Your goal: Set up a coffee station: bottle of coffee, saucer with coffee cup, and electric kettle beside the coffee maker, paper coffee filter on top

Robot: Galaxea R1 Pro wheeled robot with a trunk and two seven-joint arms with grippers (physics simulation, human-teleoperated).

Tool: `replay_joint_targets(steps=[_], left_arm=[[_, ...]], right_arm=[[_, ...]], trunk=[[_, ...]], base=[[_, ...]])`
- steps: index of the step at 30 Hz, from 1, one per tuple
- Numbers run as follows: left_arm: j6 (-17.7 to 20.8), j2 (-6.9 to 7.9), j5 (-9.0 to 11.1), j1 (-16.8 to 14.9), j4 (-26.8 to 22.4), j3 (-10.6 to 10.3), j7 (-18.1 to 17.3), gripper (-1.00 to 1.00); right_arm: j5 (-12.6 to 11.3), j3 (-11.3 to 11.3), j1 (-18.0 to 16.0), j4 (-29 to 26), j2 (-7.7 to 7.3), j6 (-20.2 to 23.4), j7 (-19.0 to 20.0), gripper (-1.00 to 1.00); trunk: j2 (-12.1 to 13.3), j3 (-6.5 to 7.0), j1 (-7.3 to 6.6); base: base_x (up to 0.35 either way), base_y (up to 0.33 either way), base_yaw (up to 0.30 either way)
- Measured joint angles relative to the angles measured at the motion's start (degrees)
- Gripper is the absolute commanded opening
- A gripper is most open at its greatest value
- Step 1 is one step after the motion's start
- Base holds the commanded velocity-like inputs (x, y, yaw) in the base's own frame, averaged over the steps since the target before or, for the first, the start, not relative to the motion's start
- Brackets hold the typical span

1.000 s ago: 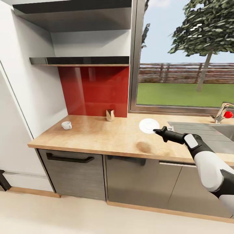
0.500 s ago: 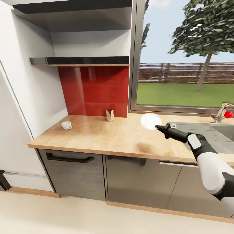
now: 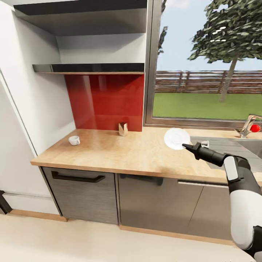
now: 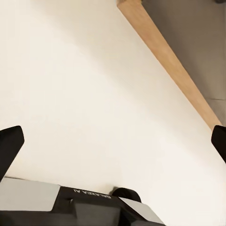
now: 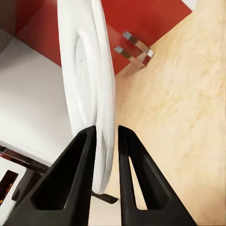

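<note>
Mostly undone: right tool [image 3: 185, 146] pinched the saucer [image 3: 177, 138] by its rim, lifted above the countertop [image 3: 120, 153] by the sink. Coffee cup [image 3: 74, 140] sat well apart near the wall. Left tool [image 4: 113, 141] gaped wide, empty, over floor.

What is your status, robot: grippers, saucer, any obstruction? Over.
Right gripper shut on the saucer, gripped by its rim, lifted off the countertop. Left gripper open, holding nothing. Coffee cup far along the countertop. Nothing in the way.
</note>
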Motion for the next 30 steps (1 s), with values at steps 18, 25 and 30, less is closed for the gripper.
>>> replay_joint_targets(steps=[18, 25, 30], left_arm=[[-0.42, -1.43, -0.06, 0.0, -0.07, -0.04, 4.5, 1.0], [-0.53, -1.67, -0.03, 0.0, -0.09, 0.08, 5.32, 1.0], [-0.53, -1.67, -0.01, 0.0, -0.09, 0.11, 5.36, 1.0]], right_arm=[[0.44, -0.03, 3.28, -0.78, -0.08, 0.25, 0.03, -1.0], [0.44, -0.03, 3.8, -0.76, -0.07, 0.25, 0.02, -1.0], [0.37, -0.03, 3.92, -0.76, -0.06, 0.27, 0.03, -1.0]], trunk=[[-0.01, 0.0, 0.0], [0.0, 0.0, -0.02], [0.0, 0.0, -0.02]], base=[[0.0, -0.144, -0.17], [0.083, -0.13, -0.174], [0.173, -0.233, -0.172]])
